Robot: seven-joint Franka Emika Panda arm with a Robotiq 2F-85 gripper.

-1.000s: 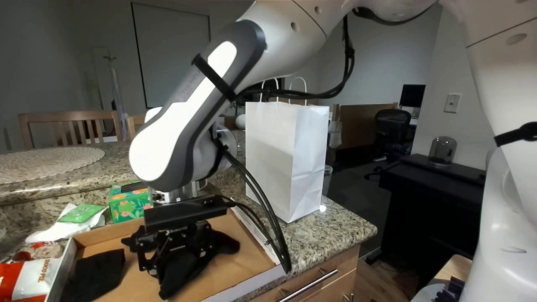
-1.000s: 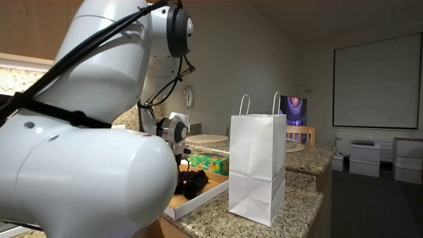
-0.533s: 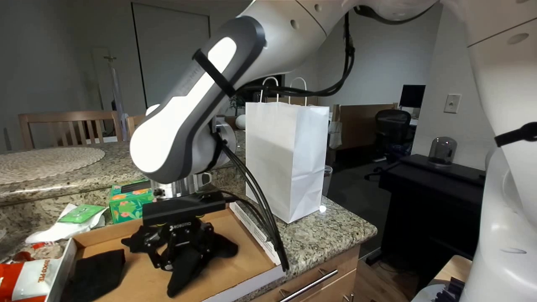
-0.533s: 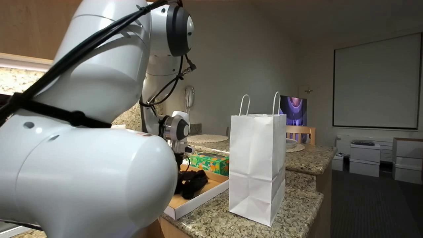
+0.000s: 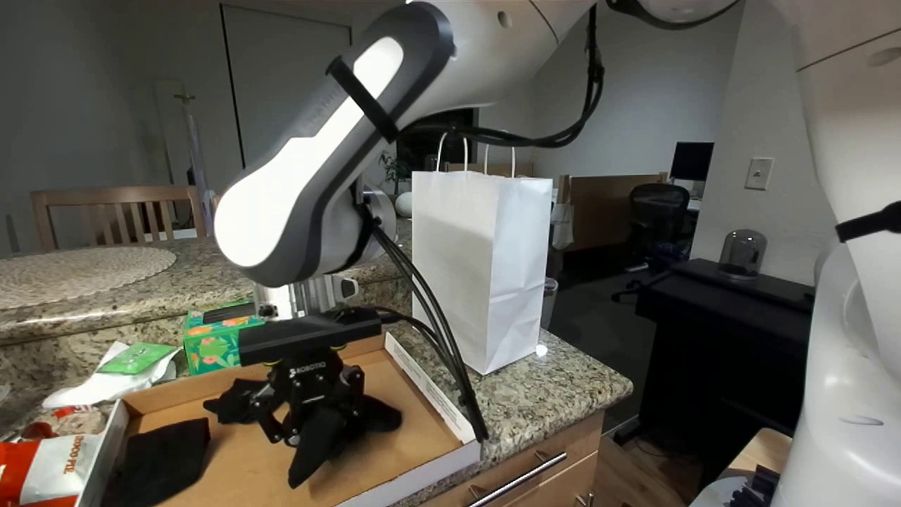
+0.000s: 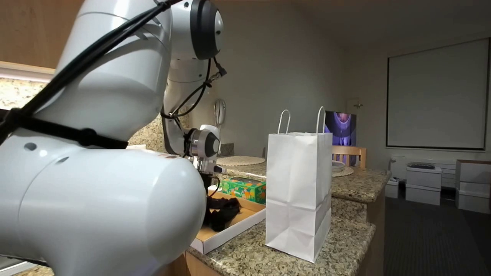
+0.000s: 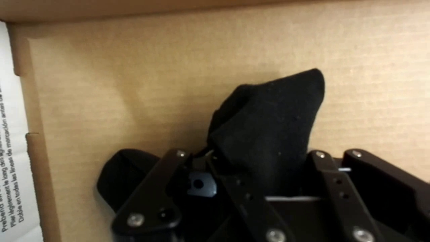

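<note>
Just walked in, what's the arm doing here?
A Panda arm has its gripper at a bunched black cloth in a shallow cardboard tray. Whether it has a hold on the cloth, I can't tell. A second dark cloth lies in the same tray. A white paper bag stands upright on the counter beside the tray.

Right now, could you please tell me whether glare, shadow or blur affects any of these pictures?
In an exterior view, a panel of the white arm is blown out; in an exterior view, the speckled backsplash is overexposed; in the wrist view, the black cloth nearly merges with the dark gripper, a faint shadow lies on the cardboard tray, and focus looks slightly soft.
</note>
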